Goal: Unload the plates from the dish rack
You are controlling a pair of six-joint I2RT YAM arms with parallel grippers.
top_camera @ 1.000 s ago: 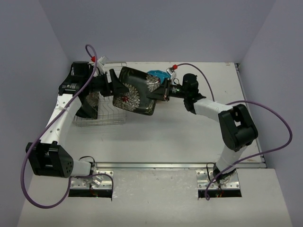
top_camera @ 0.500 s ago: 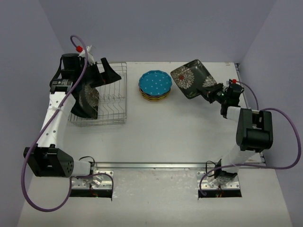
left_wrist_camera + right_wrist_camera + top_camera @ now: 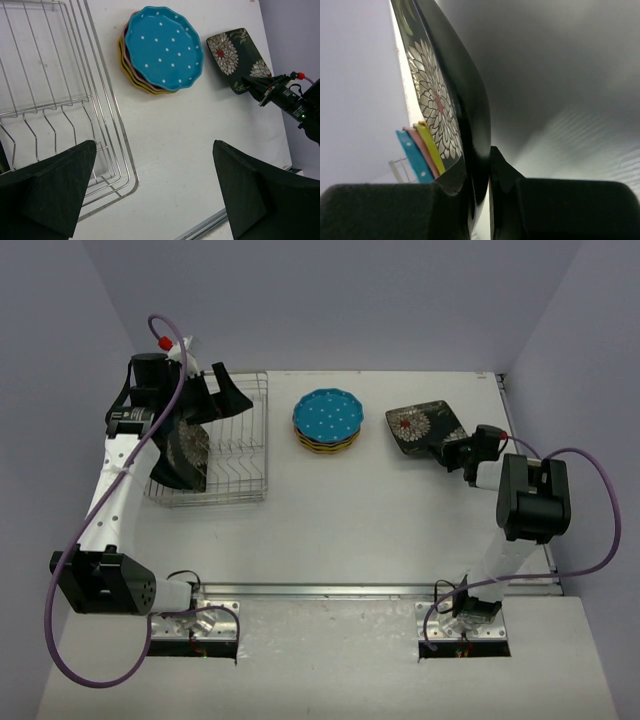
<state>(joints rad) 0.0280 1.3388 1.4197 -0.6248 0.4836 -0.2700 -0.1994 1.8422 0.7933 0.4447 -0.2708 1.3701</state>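
Note:
The silver wire dish rack (image 3: pixel 262 440) stands at the far left; it also shows in the left wrist view (image 3: pixel 106 100). One dark flowered plate (image 3: pixel 187 455) stands in its left end, under my left arm. My left gripper (image 3: pixel 215 395) hangs open and empty over the rack (image 3: pixel 152 150). A stack of round plates, dotted blue on top (image 3: pixel 327 419) (image 3: pixel 162 47), lies on the table mid-back. My right gripper (image 3: pixel 455 447) (image 3: pixel 482 165) is shut on the rim of a squarish black flowered plate (image 3: pixel 423 426) (image 3: pixel 232 56) (image 3: pixel 465 100), held low right of the stack.
The yellow-green, pink and blue plate edges of the stack (image 3: pixel 420 150) show behind the held plate. The table's metal front rail (image 3: pixel 330 590) runs between the arm bases. Purple walls close in the left, back and right sides.
The left gripper let go of the black flowered plate and drew back over the rack. The right arm carried that plate to the right and lowered it beside the stack.

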